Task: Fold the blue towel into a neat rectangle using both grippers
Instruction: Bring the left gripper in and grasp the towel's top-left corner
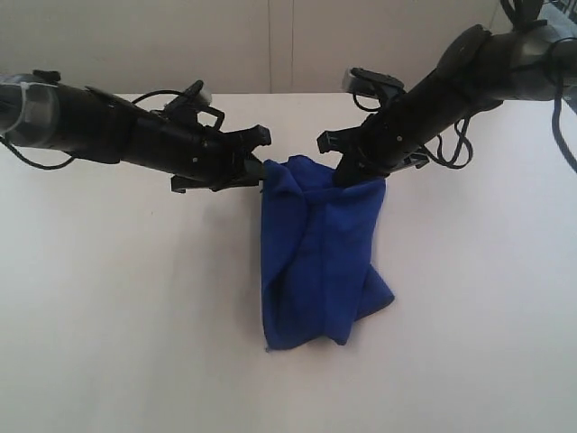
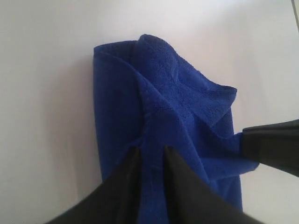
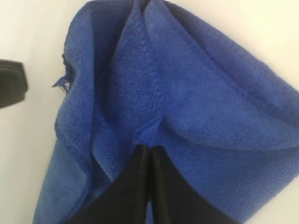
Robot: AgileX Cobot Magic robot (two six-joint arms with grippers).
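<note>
The blue towel [image 1: 311, 262] lies bunched and partly folded on the white table, its upper edge raised between the two arms. My left gripper [image 1: 260, 171] is at the towel's top left corner. In the left wrist view its jaws [image 2: 150, 149] stand apart, with blue cloth [image 2: 177, 93] showing in the gap. My right gripper [image 1: 347, 176] is at the top right corner. In the right wrist view its fingers [image 3: 149, 147] are pressed together on a fold of the towel [image 3: 187, 93] near a stitched hem.
The white table [image 1: 108, 316] spreads around the towel on all sides. A pale wall runs behind the table's far edge [image 1: 288, 93]. Both black arms reach in from the upper corners, with cables hanging off the right arm [image 1: 460, 135].
</note>
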